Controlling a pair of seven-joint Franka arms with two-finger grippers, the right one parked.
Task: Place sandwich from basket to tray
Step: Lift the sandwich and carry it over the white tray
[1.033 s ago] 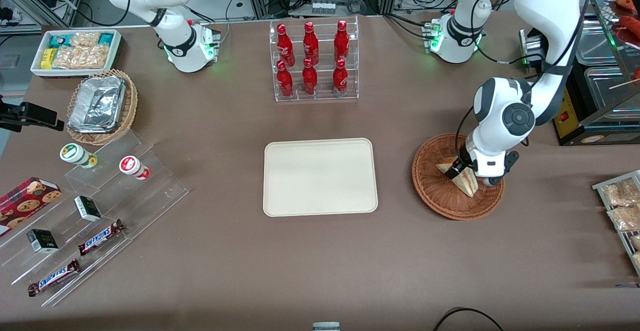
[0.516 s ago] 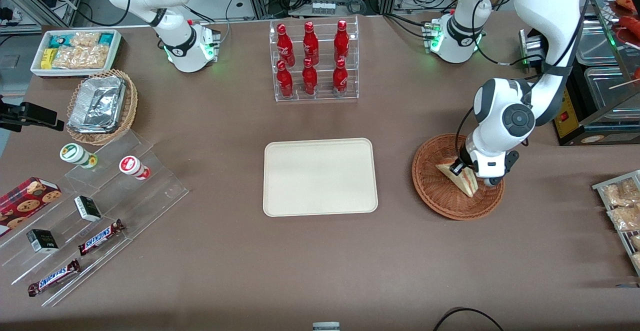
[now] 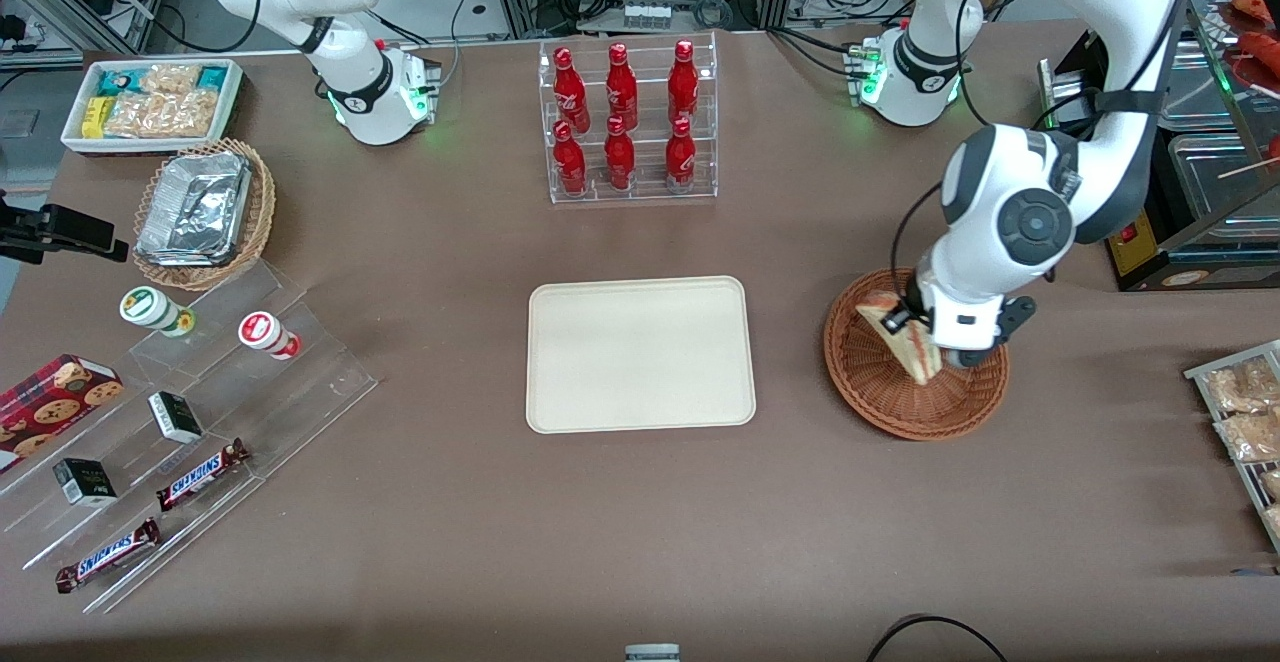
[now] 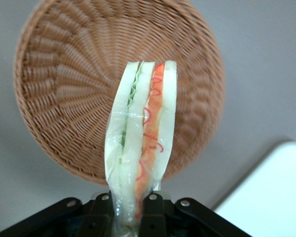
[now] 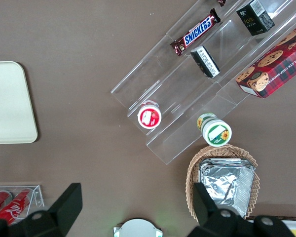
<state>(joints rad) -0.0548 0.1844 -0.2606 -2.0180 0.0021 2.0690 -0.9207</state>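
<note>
- white bin of snack packets (image 3: 150, 102) sits at the parked arm's end of the brown worktop (image 3: 620, 522).
- just nearer the front camera than it, a tan wicker basket (image 3: 205, 214) holds silver foil containers.
- nearer again, a clear stepped stand (image 3: 200, 422) carries two round-lidded cups, small dark boxes and two snickers bars (image 3: 200, 474); a red cookie box (image 3: 55, 397) lies beside it.
- a clear rack of red bottles (image 3: 625, 122) stands mid-worktop, farther from the front camera than the tray.
- the tray (image 3: 640, 354), cream-beige with a low rim, lies flat in the middle of the worktop with nothing on it.
- the basket (image 3: 880, 397), reddish-brown wicker, rests on the worktop beside the tray, toward the working arm's end, apart from it.
- the sandwich (image 3: 900, 337) is above the basket, lifted clear of the weave; in the left wrist view it (image 4: 140, 143) stands on edge, green and red-orange filling showing between pale bread slices, with the basket's floor (image 4: 69, 89) well below it.
- the claw (image 3: 915, 322) hangs over the basket, its fingers (image 4: 150, 210) closed tight on the wrapped sandwich at one end.
- packets of snacks on a wire rack (image 3: 1240, 412) lie at the working arm's edge of the worktop.
</note>
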